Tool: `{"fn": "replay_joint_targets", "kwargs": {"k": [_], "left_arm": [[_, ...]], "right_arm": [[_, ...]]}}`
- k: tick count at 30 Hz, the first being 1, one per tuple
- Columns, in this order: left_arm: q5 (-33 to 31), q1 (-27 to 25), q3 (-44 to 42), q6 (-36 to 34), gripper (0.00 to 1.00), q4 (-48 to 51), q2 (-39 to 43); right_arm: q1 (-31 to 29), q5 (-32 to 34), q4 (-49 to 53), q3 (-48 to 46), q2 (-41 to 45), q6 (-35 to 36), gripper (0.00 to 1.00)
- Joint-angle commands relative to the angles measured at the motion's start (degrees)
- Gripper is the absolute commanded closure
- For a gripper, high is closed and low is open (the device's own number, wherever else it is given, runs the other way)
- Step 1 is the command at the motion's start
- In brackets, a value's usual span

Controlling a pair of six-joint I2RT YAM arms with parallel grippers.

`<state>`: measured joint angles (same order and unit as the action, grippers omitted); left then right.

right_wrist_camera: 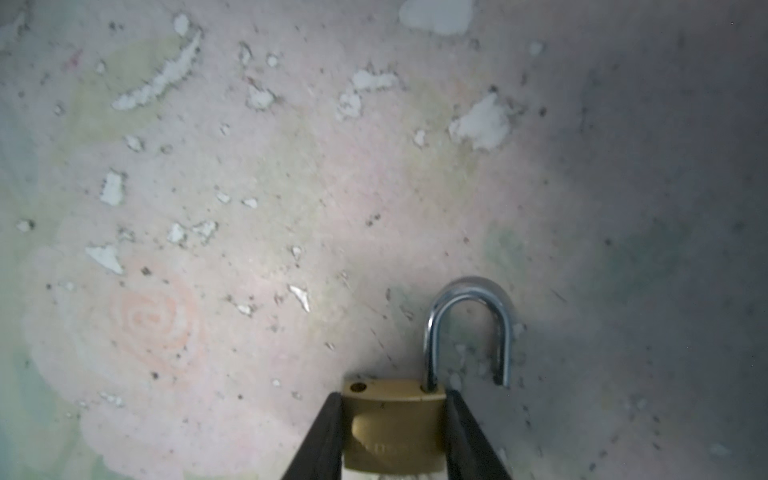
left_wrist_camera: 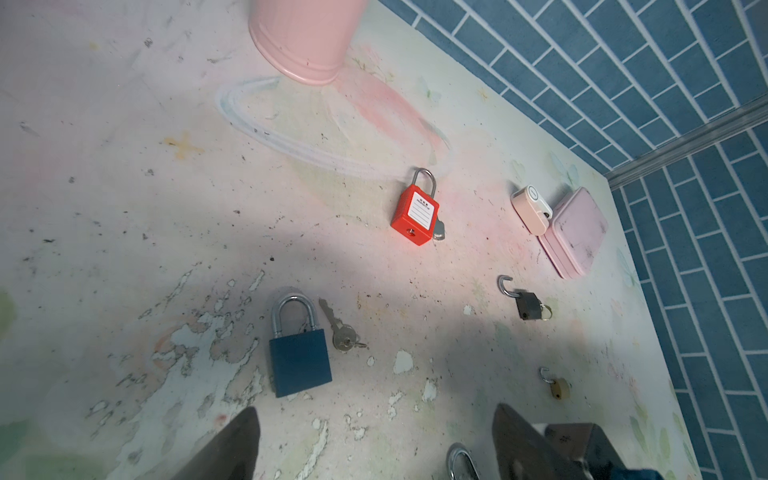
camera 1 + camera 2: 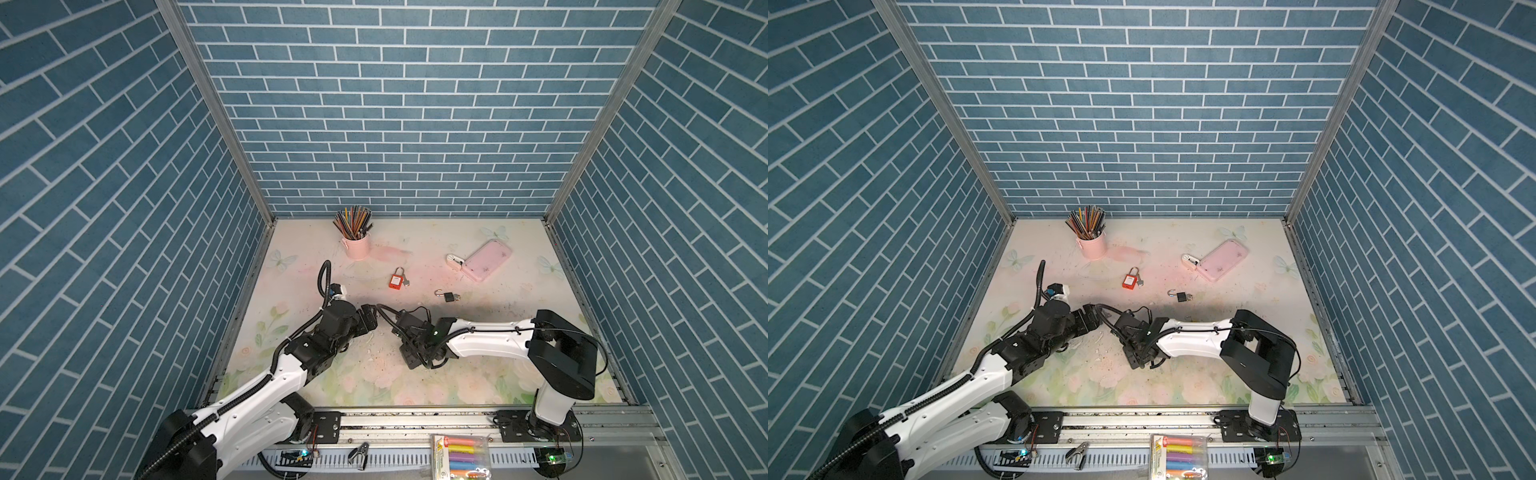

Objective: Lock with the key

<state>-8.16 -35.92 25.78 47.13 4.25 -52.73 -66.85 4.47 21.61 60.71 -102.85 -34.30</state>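
While the left hand [image 2: 376,409] gapes wide, the right hand [image 1: 394,395] clamps the brass padlock [image 1: 392,428], shackle [image 1: 467,289] unlatched.

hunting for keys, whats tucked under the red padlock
A silver key pokes out from under the red padlock, at the corner by its keyhole end. Only a short stub shows. The lock body covers the rest, so its teeth and full length cannot be seen.

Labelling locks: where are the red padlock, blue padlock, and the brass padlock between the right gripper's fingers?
red padlock [image 3: 395,281]: in a top view, body.
blue padlock [image 2: 300,361]: left wrist view, body.
brass padlock [image 1: 392,424]: right wrist view, body.
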Motion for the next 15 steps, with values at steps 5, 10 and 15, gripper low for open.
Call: {"fn": "replay_joint_targets", "kwargs": {"k": [5,10,15], "left_arm": [[-3.0,0.0,1.3,1.3,0.12,4.9,2.1],[-3.3,-0.5,1.6,3.8,0.15,6.1,3.8],[-8.9,-7.0,5.4,8.1,0.18,11.1,2.1]], "right_arm": [[0.9,0.9,0.5,2.2,-2.0,-0.7,0.57],[0.9,0.5,-7.9,-4.2,7.6,2.0,0.42],[1.6,2.6,-14.8,-12.6,18.2,2.5,0.37]]}}
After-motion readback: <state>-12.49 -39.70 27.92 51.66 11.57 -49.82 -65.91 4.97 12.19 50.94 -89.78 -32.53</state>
